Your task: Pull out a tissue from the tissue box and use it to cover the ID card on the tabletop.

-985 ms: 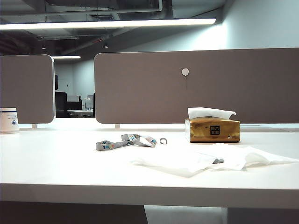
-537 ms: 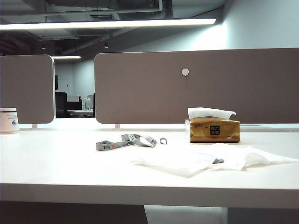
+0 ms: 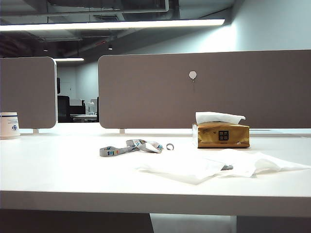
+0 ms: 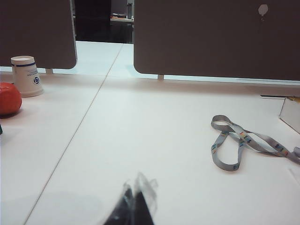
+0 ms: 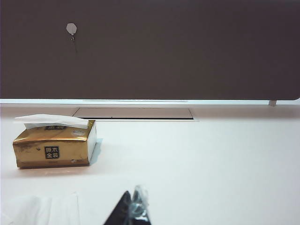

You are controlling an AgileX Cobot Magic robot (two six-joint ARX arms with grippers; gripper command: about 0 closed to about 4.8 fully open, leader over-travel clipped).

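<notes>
- The tissue [image 3: 194, 166] lies spread right of centre on the worktop [image 3: 63, 170], perhaps not fully hiding the ID card, near the tissue box [image 3: 221, 135].
- The right tool [image 5: 132, 211] is nearer, tips together and empty.
- The left tool [image 4: 134, 206] is together too.

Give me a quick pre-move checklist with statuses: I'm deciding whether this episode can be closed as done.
1. Tissue lies spread on the tabletop: ok.
2. ID card hidden under it: cannot tell; only the lanyard shows.
3. Tissue box upright, next sheet poking out: ok.
4. Left gripper away from the lanyard, shut: ok.
5. Right gripper shut, holding nothing, short of the box: ok.
6. Arms out of the exterior view: ok.
</notes>
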